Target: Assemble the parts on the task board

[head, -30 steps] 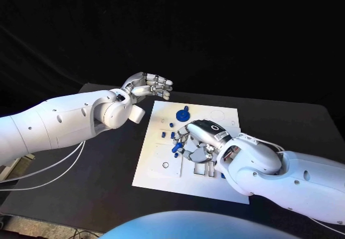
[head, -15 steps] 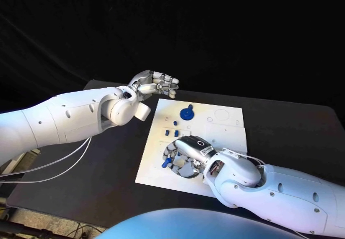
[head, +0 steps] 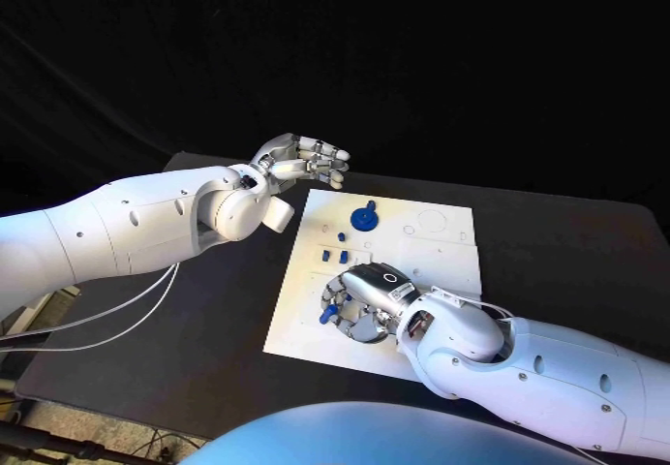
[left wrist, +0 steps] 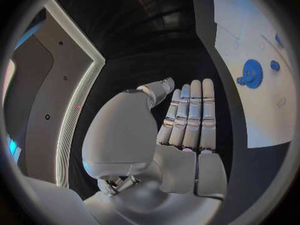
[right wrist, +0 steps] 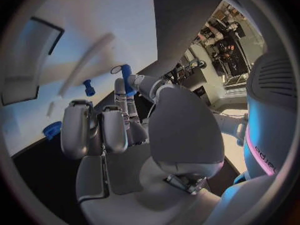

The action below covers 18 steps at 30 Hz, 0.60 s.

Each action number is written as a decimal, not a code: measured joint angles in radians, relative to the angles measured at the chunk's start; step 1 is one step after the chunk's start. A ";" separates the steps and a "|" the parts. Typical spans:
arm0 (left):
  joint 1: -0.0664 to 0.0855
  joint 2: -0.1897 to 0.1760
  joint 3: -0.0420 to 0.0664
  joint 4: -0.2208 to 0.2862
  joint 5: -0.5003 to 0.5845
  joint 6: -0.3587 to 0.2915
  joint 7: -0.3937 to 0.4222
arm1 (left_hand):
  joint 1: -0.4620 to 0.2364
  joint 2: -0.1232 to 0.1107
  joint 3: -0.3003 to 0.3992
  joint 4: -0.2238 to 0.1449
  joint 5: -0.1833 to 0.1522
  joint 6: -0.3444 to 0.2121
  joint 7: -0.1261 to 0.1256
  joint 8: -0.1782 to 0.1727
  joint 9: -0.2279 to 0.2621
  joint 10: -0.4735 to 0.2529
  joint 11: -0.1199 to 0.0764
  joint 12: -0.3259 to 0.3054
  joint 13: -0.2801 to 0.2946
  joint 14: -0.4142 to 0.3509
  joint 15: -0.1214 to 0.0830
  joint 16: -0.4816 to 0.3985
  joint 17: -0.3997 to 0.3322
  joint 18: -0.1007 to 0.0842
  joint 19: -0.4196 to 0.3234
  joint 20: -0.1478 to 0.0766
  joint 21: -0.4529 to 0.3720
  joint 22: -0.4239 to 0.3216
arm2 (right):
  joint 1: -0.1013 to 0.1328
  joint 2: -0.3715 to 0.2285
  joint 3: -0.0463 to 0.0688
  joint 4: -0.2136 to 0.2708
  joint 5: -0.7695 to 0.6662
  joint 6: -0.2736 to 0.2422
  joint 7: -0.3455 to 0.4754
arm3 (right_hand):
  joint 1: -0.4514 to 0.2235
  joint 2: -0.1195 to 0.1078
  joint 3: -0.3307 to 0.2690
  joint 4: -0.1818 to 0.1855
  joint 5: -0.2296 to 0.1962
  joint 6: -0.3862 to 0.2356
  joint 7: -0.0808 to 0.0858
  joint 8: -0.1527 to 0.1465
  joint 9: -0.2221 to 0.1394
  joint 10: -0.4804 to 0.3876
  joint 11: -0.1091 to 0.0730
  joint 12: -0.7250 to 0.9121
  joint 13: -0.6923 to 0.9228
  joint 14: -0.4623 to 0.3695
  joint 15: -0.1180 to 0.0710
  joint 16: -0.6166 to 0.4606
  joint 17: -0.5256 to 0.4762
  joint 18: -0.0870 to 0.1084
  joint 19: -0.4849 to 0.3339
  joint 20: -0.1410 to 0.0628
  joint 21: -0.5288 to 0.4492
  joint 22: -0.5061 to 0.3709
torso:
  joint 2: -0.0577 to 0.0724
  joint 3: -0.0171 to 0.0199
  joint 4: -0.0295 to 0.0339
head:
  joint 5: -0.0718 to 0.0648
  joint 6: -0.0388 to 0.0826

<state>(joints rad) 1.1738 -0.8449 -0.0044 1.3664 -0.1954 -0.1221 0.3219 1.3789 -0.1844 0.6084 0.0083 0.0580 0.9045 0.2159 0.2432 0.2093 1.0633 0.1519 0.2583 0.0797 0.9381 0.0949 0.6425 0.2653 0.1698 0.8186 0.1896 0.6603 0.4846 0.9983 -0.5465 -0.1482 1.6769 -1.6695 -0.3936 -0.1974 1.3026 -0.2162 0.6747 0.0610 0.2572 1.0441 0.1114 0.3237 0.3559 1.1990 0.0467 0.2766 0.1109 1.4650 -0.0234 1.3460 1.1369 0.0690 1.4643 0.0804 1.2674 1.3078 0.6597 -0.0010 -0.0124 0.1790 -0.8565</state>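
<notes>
Since the right hand [head: 366,295] moved sideways and slightly down, fingers curled over a blue part [head: 327,315] near the task board [head: 440,254]'s near edge, maybe gripping it (can't tell), seating looks underway, while the left hand [head: 300,160] hovers empty, loosely open.

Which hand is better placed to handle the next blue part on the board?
Probably the right hand: it sits over the board among the blue parts. The left hand hangs beyond the board's far corner, holding nothing.

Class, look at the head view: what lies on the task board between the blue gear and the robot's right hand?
Small blue parts stand on the white task board between the blue gear and the right hand.
</notes>
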 measured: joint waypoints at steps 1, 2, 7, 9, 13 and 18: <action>0.000 0.000 0.000 0.000 0.000 0.000 0.000 | 0.000 0.000 0.000 0.000 0.000 0.000 0.000 0.000 0.000 0.000 0.000 0.000 0.000 0.000 0.000 0.000 0.000 0.000 0.000 0.000 0.000 0.000 | 0.000 -0.001 0.000 0.000 -0.003 0.000 0.000 | 0.000 0.000 0.000 0.000 0.000 0.000 0.000 0.000 0.000 0.000 0.000 0.000 0.000 0.000 0.000 0.000 0.000 0.000 0.000 0.000 0.000 0.000 | 0.000 0.0000 0.0000 | 0.000 0.000; 0.000 -0.001 0.000 0.000 0.000 0.000 0.000 | 0.000 0.000 0.000 0.000 0.000 0.000 0.000 0.000 0.000 0.000 0.000 0.000 0.000 0.000 0.000 0.000 0.000 0.000 0.000 0.000 0.000 0.000 | 0.000 -0.001 0.000 0.000 -0.005 -0.001 -0.001 | 0.000 0.000 0.000 0.000 0.000 0.001 0.001 0.000 0.000 0.000 0.000 0.000 0.000 0.000 0.000 0.000 0.000 0.000 0.000 0.000 0.000 0.000 | 0.000 0.0000 0.0000 | 0.000 0.000; 0.000 -0.002 0.000 0.001 0.000 0.001 -0.001 | 0.000 0.000 0.000 0.000 0.000 0.000 0.000 0.000 0.000 0.000 0.000 0.000 0.000 0.000 0.000 0.000 0.000 0.000 0.000 0.000 0.000 0.000 | 0.000 -0.005 0.000 0.002 -0.016 -0.005 -0.004 | -0.001 -0.001 0.000 0.000 0.000 0.001 0.001 0.000 0.000 0.000 0.000 0.000 0.000 0.000 0.000 0.000 0.000 0.000 0.000 0.000 0.000 0.000 | 0.000 -0.0002 0.0005 | 0.002 -0.004; 0.000 -0.003 0.000 0.001 0.000 0.001 -0.001 | 0.000 0.000 0.000 0.000 0.000 0.000 0.000 0.000 0.000 0.000 0.000 0.000 0.000 0.000 0.000 0.000 0.000 0.000 0.000 0.000 0.000 0.000 | -0.001 -0.006 0.000 0.003 -0.020 -0.006 -0.006 | -0.001 -0.001 0.000 0.000 0.000 0.001 0.001 0.000 0.000 0.000 0.000 0.000 0.000 0.000 0.000 0.000 0.000 0.000 0.000 0.000 0.000 0.000 | 0.000 -0.0004 0.0005 | 0.002 -0.004; 0.000 -0.004 0.000 0.002 0.000 0.001 -0.001 | 0.000 0.000 0.000 0.000 0.000 0.000 0.000 0.000 0.000 0.000 0.000 0.000 0.000 0.000 0.000 0.000 0.001 0.000 0.000 0.000 0.000 -0.001 | -0.001 -0.006 0.000 0.004 -0.026 -0.008 -0.010 | -0.001 -0.002 0.000 0.000 -0.002 0.001 0.001 0.000 0.000 0.000 0.000 0.000 0.000 0.000 0.000 0.000 0.000 0.000 0.000 0.000 0.000 0.000 | 0.000 -0.0006 0.0005 | 0.003 -0.004; 0.000 -0.006 0.000 0.003 0.001 0.002 -0.001 | 0.000 0.000 0.000 0.000 0.000 0.000 0.000 0.000 0.000 0.000 0.000 0.000 0.000 0.000 0.000 0.000 0.001 0.000 0.000 0.000 0.000 -0.001 | -0.001 -0.005 0.001 0.001 -0.032 -0.007 -0.016 | -0.004 -0.004 -0.003 0.003 -0.002 0.001 0.001 0.000 0.000 0.000 0.000 0.000 0.001 0.000 0.000 0.000 0.000 0.000 0.000 0.000 0.000 0.000 | 0.000 -0.0011 0.0005 | 0.001 -0.002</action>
<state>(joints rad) 1.1738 -0.8513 -0.0046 1.3692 -0.1949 -0.1203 0.3205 1.3789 -0.1844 0.6083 0.0083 0.0580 0.9045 0.2159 0.2432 0.2094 1.0633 0.1519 0.2583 0.0795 0.9381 0.0949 0.6425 0.2664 0.1698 0.8185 0.1895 0.6603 0.4837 0.9974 -0.5515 -0.1470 1.6780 -1.7018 -0.4008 -0.2135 1.2988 -0.2204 0.6719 0.0636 0.2550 1.0455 0.1127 0.3237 0.3561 1.1990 0.0467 0.2768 0.1115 1.4650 -0.0234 1.3460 1.1370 0.0690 1.4643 0.0804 1.2674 1.3077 0.6592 -0.0020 -0.0119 0.1804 -0.8583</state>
